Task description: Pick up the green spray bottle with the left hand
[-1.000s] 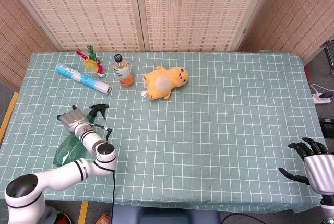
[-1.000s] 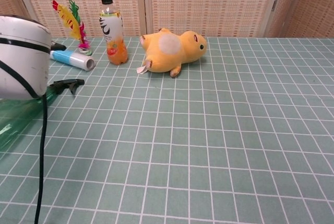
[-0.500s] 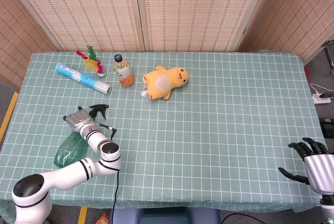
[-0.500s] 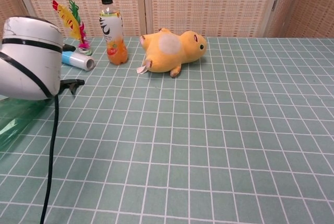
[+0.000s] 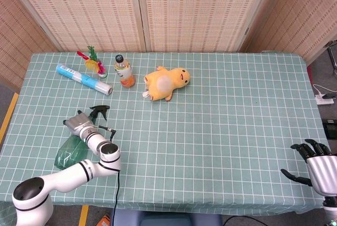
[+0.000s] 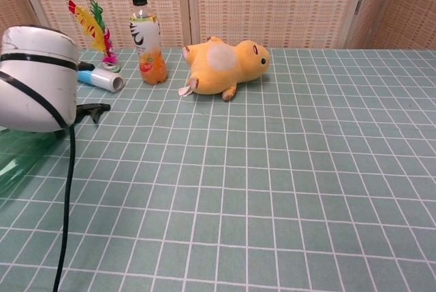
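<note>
Covering the whole worktop, a green checked cloth runs from the back edge by the woven panels to the front edge nearest the robot. Next in size, the left arm comes up from the front left corner, a black cable hanging from it, and its wrist lies over the green spray bottle. That bottle lies on its side near the front left corner, its body toward the left edge and its black nozzle aimed toward the right. The left hand sits over the bottle's neck, just behind the nozzle; whether its fingers are closed on the bottle cannot be told, since the head view shows only the back of the hand and the chest view only the white arm housing. A yellow plush animal lies on its side toward the back, left of the middle. The right hand hangs at the front right corner, over the worktop's edge, dark fingers spread and holding nothing. A blue and white tube lies near the back left corner. Just beside it stands an orange drink bottle, upright, and a feathered toy rests behind the tube.
</note>
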### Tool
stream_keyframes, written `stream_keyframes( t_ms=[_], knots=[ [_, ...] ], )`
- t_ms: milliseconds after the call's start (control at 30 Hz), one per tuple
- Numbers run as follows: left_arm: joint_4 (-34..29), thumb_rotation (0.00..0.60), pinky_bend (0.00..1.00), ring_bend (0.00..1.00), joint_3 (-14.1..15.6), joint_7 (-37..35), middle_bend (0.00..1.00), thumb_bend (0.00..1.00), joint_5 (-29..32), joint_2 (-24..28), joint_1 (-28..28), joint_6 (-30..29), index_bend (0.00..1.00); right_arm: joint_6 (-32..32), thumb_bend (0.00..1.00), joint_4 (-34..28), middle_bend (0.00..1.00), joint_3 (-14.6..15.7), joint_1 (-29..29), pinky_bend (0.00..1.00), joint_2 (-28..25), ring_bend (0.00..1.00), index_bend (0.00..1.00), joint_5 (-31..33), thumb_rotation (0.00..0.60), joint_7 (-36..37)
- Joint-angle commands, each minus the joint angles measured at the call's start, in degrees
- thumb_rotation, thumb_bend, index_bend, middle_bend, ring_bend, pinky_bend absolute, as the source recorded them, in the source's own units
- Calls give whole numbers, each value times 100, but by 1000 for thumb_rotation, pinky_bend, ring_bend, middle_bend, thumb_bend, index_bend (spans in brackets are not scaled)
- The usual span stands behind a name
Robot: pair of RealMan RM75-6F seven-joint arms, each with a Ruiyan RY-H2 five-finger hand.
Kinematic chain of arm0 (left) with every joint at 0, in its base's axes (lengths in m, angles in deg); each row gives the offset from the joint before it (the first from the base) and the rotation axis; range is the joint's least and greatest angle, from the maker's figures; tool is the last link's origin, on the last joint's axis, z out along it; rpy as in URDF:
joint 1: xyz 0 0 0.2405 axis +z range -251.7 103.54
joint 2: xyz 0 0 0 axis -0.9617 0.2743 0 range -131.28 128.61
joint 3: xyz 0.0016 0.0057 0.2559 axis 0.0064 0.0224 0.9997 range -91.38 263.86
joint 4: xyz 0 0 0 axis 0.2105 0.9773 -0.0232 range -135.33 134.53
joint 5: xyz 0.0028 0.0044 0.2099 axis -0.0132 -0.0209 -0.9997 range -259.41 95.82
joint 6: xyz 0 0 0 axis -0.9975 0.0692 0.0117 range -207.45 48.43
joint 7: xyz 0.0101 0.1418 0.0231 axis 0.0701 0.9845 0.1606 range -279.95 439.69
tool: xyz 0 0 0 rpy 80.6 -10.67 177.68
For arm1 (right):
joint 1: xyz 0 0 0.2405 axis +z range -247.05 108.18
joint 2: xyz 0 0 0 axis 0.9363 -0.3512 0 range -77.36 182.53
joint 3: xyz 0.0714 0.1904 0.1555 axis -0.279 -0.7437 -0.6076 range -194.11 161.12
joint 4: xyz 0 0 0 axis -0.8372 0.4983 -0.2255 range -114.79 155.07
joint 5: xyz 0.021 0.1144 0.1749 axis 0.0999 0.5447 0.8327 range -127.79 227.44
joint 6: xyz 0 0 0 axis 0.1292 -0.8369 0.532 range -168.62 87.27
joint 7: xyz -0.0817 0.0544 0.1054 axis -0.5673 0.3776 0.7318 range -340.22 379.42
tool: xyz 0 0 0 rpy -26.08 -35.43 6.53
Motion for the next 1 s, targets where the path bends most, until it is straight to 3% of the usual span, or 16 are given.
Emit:
stream_keyframes(
  t_ms=[33, 467, 633, 1000],
  knots=[
    [30, 600, 126, 208, 0, 4, 323, 217, -7, -9, 23, 32, 36, 7, 0, -6, 430, 1, 2, 352, -6, 247, 381, 1, 600, 1],
    [99, 600, 149, 225, 19, -14, 386, 247, -123, -22, 63, 77, 91, 16, 0, -16, 431, 3, 3, 353, -13, 249, 381, 7, 600, 5],
    [42, 600, 196, 268, 98, -161, 452, 291, -369, -9, 59, 55, 156, 16, 0, -19, 431, 3, 2, 353, -15, 249, 381, 8, 600, -1],
    [-446, 600, 226, 302, 168, -523, 495, 298, -845, 294, 225, -33, 206, 18, 0, -16, 431, 0, 2, 353, -14, 249, 381, 14, 600, 3]
  ],
)
